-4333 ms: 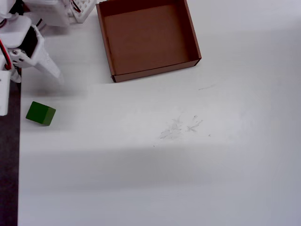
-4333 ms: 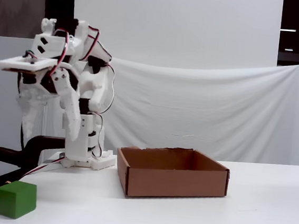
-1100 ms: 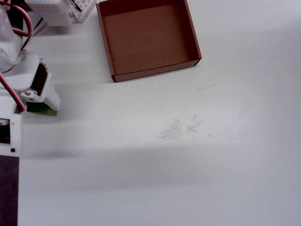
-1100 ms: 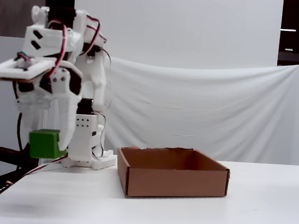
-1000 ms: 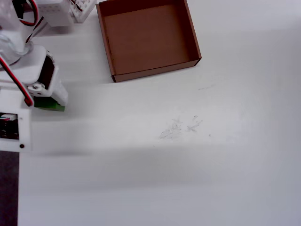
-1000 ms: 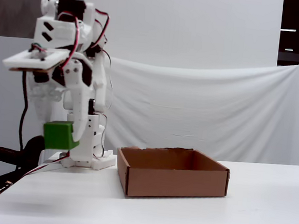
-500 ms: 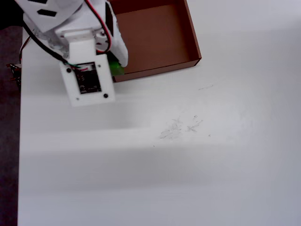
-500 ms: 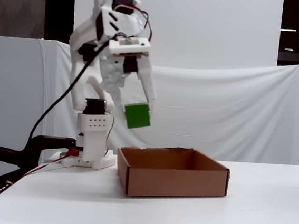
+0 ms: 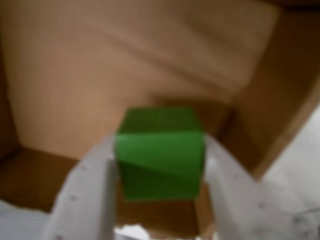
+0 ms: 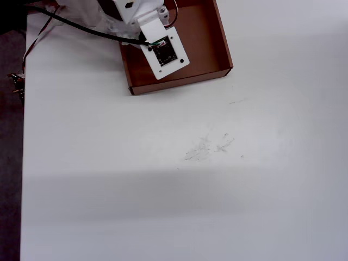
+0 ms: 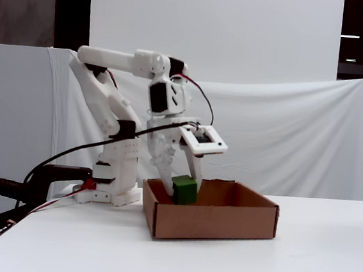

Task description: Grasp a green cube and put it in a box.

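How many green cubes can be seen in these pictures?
1. The small bright-green cube is held between the fingers of the white two-finger gripper, inside the shallow brown cardboard box. In the overhead view the arm hides it.

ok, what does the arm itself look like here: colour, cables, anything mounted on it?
White plastic arm with dark servo blocks at the joints. Black and red cables loop along it. A flat white plate with a small dark circuit board sits by the wrist. The gripper has two pale, whitish fingers.
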Tool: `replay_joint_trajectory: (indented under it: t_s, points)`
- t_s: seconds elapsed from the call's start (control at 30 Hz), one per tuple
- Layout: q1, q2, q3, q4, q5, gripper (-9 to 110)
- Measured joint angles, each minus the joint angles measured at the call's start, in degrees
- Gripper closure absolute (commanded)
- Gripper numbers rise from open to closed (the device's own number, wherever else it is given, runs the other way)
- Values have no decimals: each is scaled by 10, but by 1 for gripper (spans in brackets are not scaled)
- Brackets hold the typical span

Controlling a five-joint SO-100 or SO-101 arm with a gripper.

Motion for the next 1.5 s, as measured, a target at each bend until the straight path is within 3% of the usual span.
replay_joint_trajectory:
  t_s: [0.2, 0.43, 0.73, 0.97, 1.3, 1.5]
  points:
    - [-11, -4, 67, -62, 0, 83]
    - [10, -4, 45, -27, 0, 76]
    - [124, -4, -178, 77, -7, 78]
    - [255, 51, -222, 71, -133, 80]
    - [435, 308, 73, -4, -300, 81]
    - [461, 468, 235, 59, -335, 82]
